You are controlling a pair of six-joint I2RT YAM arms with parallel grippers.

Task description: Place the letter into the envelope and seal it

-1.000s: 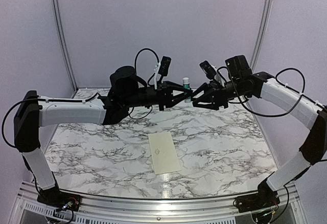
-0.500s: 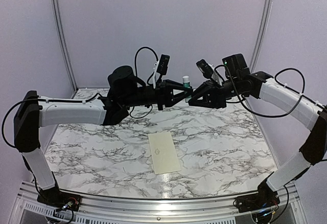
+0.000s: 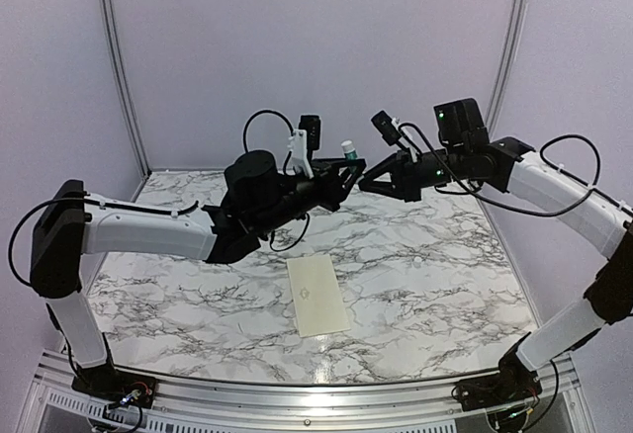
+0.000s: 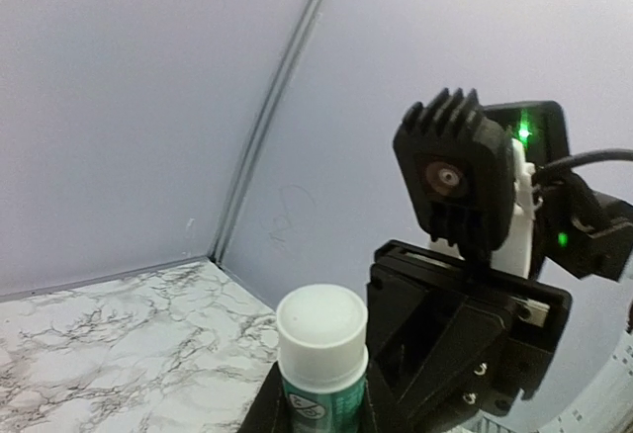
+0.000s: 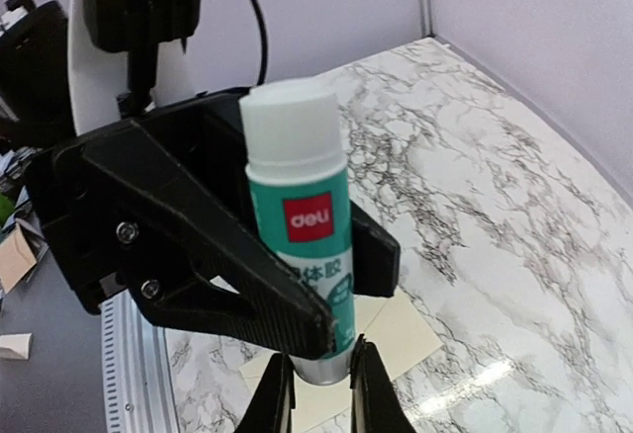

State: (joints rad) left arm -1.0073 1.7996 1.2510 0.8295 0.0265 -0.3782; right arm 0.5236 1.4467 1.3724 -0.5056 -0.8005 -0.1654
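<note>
My left gripper (image 3: 350,168) is clamped on the glue stick (image 5: 297,216), upright, cap on; right gripper (image 5: 318,395) just closed on its base; envelope (image 3: 318,295) flat below both; I see no letter, likely inside; gluing and sealing remain.

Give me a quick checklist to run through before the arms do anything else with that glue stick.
1. Glue stick held by the left gripper: ok, clamped upright between its fingers.
2. Cap off the glue stick: not ok, the white cap is on.
3. Right gripper holding the tube: ok; it is closed on the tube's base.
4. Envelope flat on the table: ok, lying below the raised arms.
5. Letter inside the envelope: cannot tell; no separate sheet is in view.
</note>
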